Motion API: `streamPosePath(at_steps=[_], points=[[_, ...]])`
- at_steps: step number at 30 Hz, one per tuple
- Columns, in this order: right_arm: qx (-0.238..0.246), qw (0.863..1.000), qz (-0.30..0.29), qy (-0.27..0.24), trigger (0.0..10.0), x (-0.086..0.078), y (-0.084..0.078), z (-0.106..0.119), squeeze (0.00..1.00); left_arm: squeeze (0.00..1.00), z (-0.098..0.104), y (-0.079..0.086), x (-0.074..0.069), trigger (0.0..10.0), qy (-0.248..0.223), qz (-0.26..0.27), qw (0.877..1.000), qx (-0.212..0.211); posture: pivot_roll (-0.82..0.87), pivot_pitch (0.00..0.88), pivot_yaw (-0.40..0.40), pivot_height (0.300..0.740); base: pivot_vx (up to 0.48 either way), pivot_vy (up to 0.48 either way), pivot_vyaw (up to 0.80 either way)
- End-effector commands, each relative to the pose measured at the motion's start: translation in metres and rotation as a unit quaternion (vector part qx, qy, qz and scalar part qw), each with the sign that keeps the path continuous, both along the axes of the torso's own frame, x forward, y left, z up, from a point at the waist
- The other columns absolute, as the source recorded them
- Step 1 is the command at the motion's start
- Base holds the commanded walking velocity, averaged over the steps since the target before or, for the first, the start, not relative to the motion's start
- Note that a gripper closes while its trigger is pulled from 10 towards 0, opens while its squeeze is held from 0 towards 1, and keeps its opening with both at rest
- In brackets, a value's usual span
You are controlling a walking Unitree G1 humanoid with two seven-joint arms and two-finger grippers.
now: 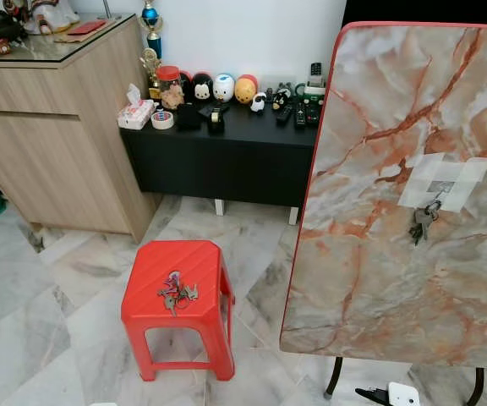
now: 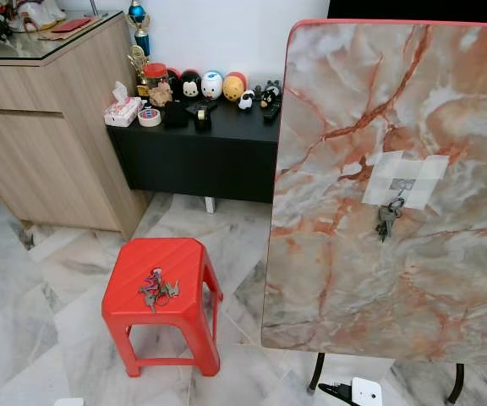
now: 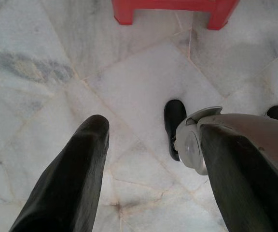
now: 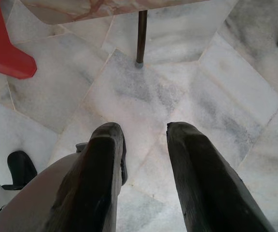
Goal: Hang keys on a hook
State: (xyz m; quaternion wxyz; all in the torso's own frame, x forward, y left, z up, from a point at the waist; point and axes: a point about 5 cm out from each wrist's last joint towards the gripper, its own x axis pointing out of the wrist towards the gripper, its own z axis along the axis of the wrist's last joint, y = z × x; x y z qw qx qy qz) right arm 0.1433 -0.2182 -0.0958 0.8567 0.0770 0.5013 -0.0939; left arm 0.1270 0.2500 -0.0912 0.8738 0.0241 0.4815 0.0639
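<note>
A bunch of keys (image 1: 174, 292) with a red tag lies on top of a red plastic stool (image 1: 176, 288) on the marble floor. To its right stands a marble-patterned tabletop (image 1: 379, 279) tipped upright, with a hook (image 1: 440, 186) held to it by white tape. A second bunch of keys (image 1: 422, 222) hangs from that hook. My left gripper (image 3: 151, 128) hangs open above the floor near the stool's legs (image 3: 124, 17), with nothing between its fingers. My right gripper (image 4: 145, 128) is also open and empty, over the floor near a table leg (image 4: 140, 34).
A wooden cabinet (image 1: 49, 144) stands at the back left. Beside it a low black table (image 1: 227, 156) carries figurines, a tissue box and remotes. The small white top of my right gripper is above the floor by the tabletop's dark legs (image 1: 334, 376). My own feet (image 3: 173, 121) stand on the tiles.
</note>
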Motion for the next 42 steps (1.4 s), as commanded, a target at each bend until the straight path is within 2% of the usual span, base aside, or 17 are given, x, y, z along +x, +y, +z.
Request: streamPosePath(at_steps=[1, 27, 32, 42], points=[[0.018, 0.995, 0.093, -0.031, 10.0, 0.0353, 0.0251, 0.0103, 0.0, 0.0, -0.0038, -0.027, 0.0106, 10.0, -0.005, 0.019, 0.998, -0.058, 0.09, 0.0, -0.07, 0.74, 0.0, 0.0, 0.0], [0.018, 0.995, 0.093, -0.031, 10.0, 0.0353, 0.0251, 0.0103, 0.0, 0.0, -0.0038, -0.027, 0.0106, 10.0, -0.005, 0.019, 0.998, -0.058, 0.09, 0.0, -0.07, 0.74, 0.0, 0.0, 0.0], [0.023, 0.997, 0.076, -0.025, 10.0, 0.0345, 0.0248, 0.0097, 0.0, 0.0, 0.0016, -0.0178, 0.019, 10.0, -0.015, -0.002, 0.999, -0.033, 0.07, 0.0, -0.052, 0.74, 0.0, 0.0, 0.0], [0.026, 0.996, 0.079, -0.025, 10.0, 0.0361, 0.0259, 0.0102, 0.0, 0.0, 0.0017, -0.0184, 0.0192, 10.0, -0.019, 0.004, 0.999, -0.038, 0.08, 0.0, -0.057, 0.74, 0.0, 0.0, 0.0]])
